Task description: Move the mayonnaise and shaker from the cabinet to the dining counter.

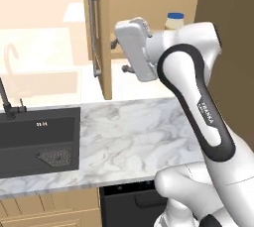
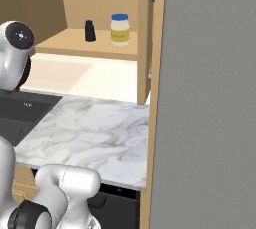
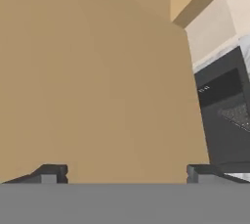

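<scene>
A pale-yellow mayonnaise (image 2: 120,30) jar with a blue lid and a black shaker (image 2: 90,31) sit on the light-wood cabinet (image 2: 85,40) shelf, above a white, grey-veined marble counter (image 1: 134,137) and a black sink (image 1: 37,139).

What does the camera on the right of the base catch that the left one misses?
Right base view alone: the small black shaker on the wooden cabinet shelf, and a tall grey panel. Left base view alone: the black tap and the hand's open fingers. Both: the pale-yellow, blue-lidded mayonnaise jar, marble counter, black sink.
</scene>
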